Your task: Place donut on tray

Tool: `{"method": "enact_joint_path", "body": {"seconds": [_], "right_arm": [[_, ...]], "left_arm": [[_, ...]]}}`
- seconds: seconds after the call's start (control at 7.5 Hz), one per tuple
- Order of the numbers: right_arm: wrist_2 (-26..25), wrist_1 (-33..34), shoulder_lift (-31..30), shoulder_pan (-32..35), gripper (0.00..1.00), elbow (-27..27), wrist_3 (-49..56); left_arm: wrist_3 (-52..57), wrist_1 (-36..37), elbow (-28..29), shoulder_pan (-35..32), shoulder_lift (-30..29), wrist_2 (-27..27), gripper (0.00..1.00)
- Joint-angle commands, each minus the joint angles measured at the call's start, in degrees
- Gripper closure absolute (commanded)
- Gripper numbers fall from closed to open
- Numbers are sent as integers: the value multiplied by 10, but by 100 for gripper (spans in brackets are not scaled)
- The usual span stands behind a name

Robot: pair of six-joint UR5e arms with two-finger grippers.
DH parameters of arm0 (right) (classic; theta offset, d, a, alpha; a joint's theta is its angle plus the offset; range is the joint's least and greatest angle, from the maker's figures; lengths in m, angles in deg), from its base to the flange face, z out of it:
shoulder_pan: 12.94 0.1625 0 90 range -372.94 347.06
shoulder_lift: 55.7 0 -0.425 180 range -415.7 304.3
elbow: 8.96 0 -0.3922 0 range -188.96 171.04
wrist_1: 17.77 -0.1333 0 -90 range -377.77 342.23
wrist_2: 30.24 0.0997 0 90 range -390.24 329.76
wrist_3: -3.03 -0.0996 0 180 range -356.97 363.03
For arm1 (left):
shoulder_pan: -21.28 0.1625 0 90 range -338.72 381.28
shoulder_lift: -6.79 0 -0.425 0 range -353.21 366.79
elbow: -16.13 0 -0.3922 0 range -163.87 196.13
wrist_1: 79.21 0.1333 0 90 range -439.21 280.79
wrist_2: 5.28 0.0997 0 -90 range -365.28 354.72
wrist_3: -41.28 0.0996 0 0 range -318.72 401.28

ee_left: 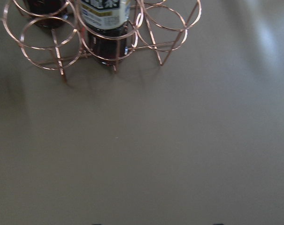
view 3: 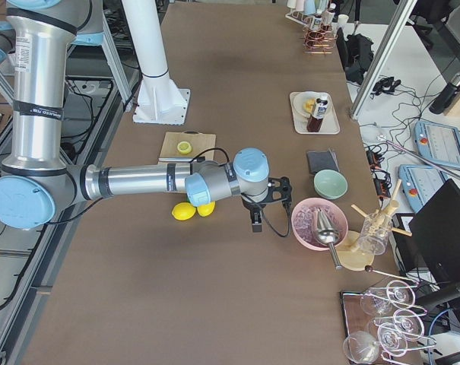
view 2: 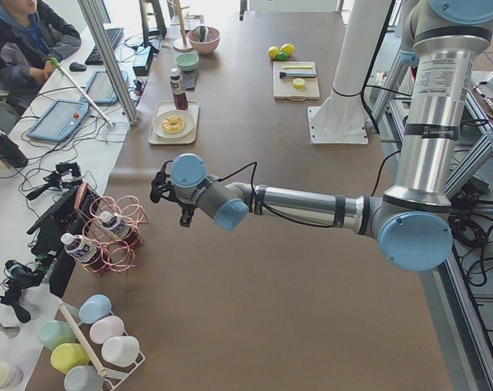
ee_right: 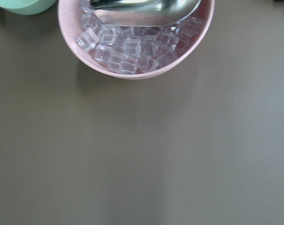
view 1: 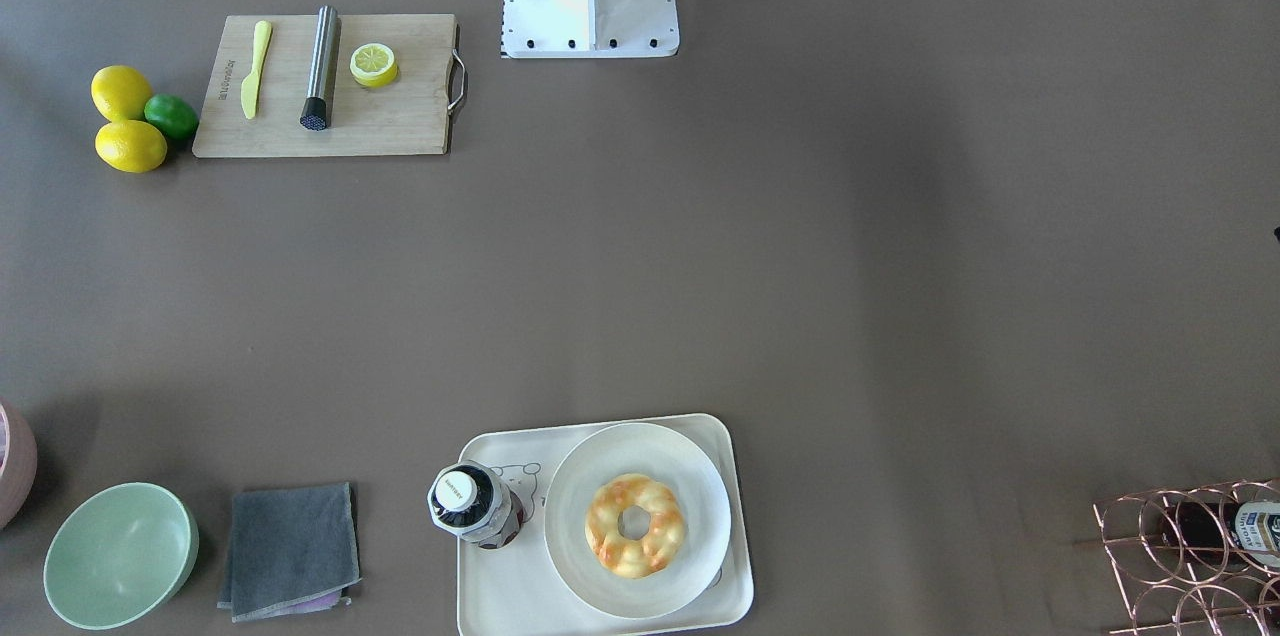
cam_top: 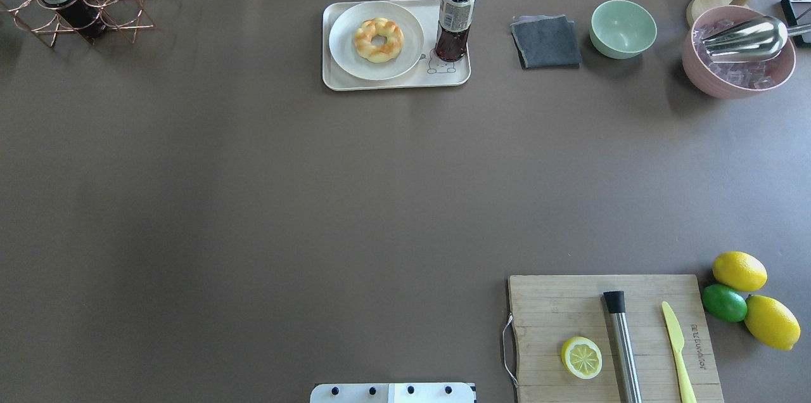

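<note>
Where the donut (view 1: 635, 525) lies: lower centre, on the round plate (view 1: 600, 461) inside the tray (view 1: 500, 596).
My jaws: both far off; both spread.
Left to do: nothing, I judge.

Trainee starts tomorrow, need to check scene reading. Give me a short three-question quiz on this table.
1. True or false: the donut lies directly on the tray.
2. What stands on the tray beside the plate? A) a bottle B) a green bowl C) a lime
3. Fill in: the halved lemon lies on the ____.
Key: 1 false, it lies on the plate, which sits on the tray. 2 A. 3 cutting board.
</note>
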Motion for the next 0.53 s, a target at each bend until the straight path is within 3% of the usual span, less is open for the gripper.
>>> {"method": "enact_joint_path", "body": {"seconds": [0.0, 0.13, 0.4], "right_arm": [[-6, 1, -3, 50, 0, 68, 118], [-6, 1, -5, 54, 0, 68, 118], [-10, 28, 9, 53, 0, 66, 117]], "left_arm": [[198, 216, -45, -26, 0, 45, 13], [244, 263, -57, -36, 2, 57, 8], [249, 266, -72, -59, 41, 68, 4]]}}
